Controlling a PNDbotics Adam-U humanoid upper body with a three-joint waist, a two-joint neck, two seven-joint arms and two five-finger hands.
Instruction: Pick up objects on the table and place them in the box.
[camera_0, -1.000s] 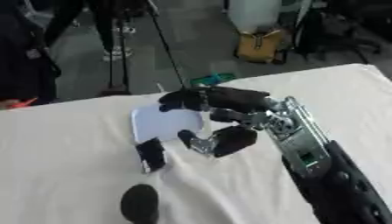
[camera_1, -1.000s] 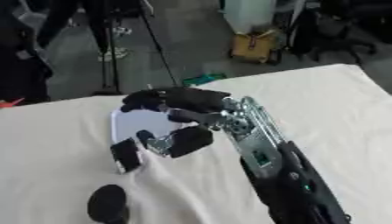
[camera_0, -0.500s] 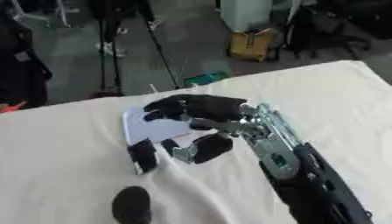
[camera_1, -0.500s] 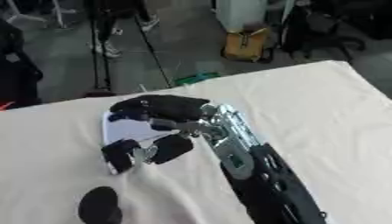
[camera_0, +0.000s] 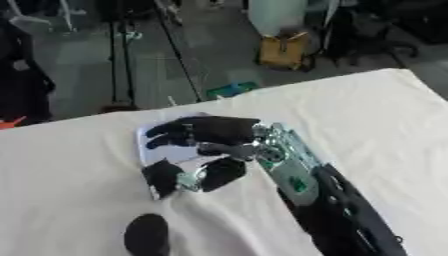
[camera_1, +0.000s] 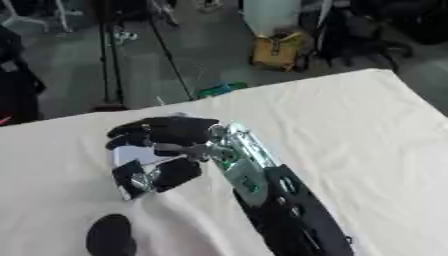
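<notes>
On the cloth-covered worktop (camera_0: 367, 120), the right hand (camera_0: 214, 137) hangs over a flat, pale rectangular object (camera_0: 162, 152), fingers spread and thumb curled by a small black piece (camera_0: 160, 177), with a dark oval (camera_0: 146, 234) at 6 o'clock.

right hand (camera_0: 219, 145) reached further left over the pale flat object (camera_0: 171, 150), fingers (camera_0: 175, 132) now past its far edge

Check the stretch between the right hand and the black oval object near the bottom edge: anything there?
The small black piece separates the right hand from the black oval object, in both eye views.
</notes>
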